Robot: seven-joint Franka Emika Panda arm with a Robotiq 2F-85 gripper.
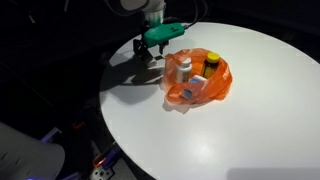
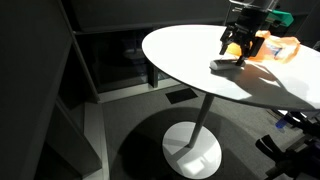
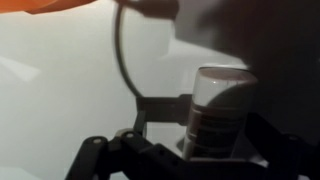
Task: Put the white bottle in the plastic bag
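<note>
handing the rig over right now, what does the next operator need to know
The pincer is low over the round white table, beside the bag; it is open; whether it is starting to close cannot be told.
The white cylindrical bottle sits between the fingers in the wrist view, outside the bag.
The orange plastic bag lies on the table, mouth up, with small containers inside.
Done: the pincer is at the bottle.
Left: confirm the grip, lift, carry over the bag, release.

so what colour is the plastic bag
Orange. The plastic bag shows best in an exterior view, lying on the white table.
</note>
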